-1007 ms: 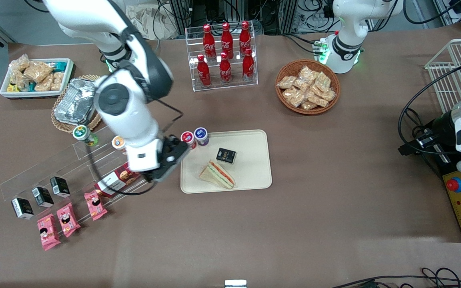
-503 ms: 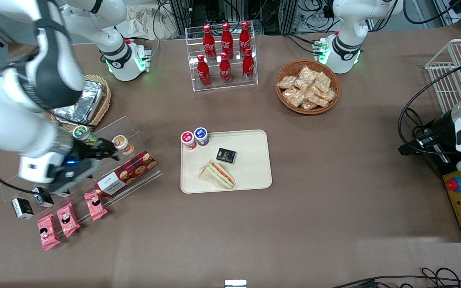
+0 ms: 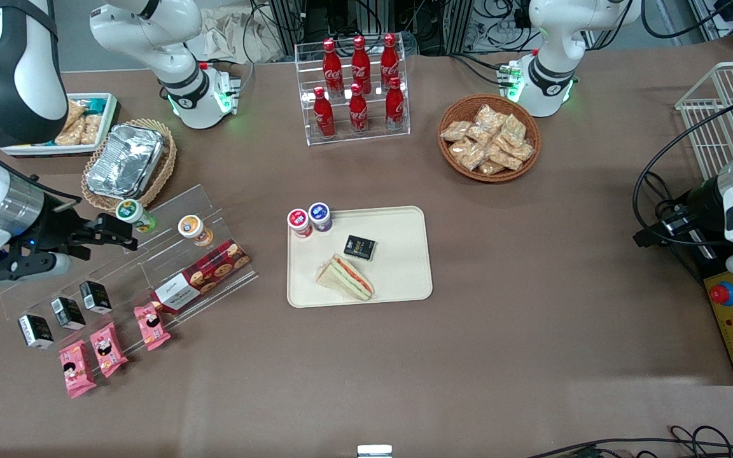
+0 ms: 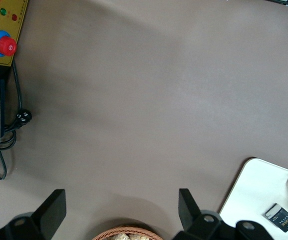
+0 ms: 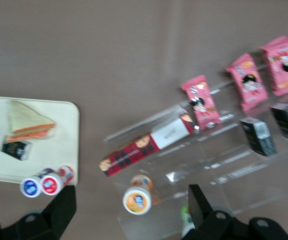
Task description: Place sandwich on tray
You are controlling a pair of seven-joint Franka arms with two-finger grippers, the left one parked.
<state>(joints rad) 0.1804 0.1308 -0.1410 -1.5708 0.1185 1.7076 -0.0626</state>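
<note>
The sandwich (image 3: 345, 278), a wrapped triangular wedge with orange-red and green filling, lies flat on the beige tray (image 3: 404, 267), nearer the front camera than a small black packet (image 3: 359, 247). My gripper (image 3: 96, 240) is open and empty. It hangs above the clear acrylic shelf, far from the tray toward the working arm's end of the table. In the right wrist view the gripper (image 5: 131, 202) is spread wide over an orange-capped bottle (image 5: 138, 199), with the sandwich (image 5: 26, 122) and tray (image 5: 59, 142) off to one side. The left wrist view shows the tray's corner (image 4: 251, 192).
A clear stepped shelf (image 3: 150, 254) holds small bottles, a cookie box (image 3: 201, 275), black packs and pink packets (image 3: 109, 348). Two small bottles (image 3: 309, 219) stand at the tray's corner. A foil container (image 3: 125, 159), a cola rack (image 3: 357, 89) and a cracker basket (image 3: 489, 138) stand farther back.
My gripper has swung away from the tray's edge toward the working arm's end of the table and now hangs over the acrylic shelf. The sandwich has stayed on the tray.
</note>
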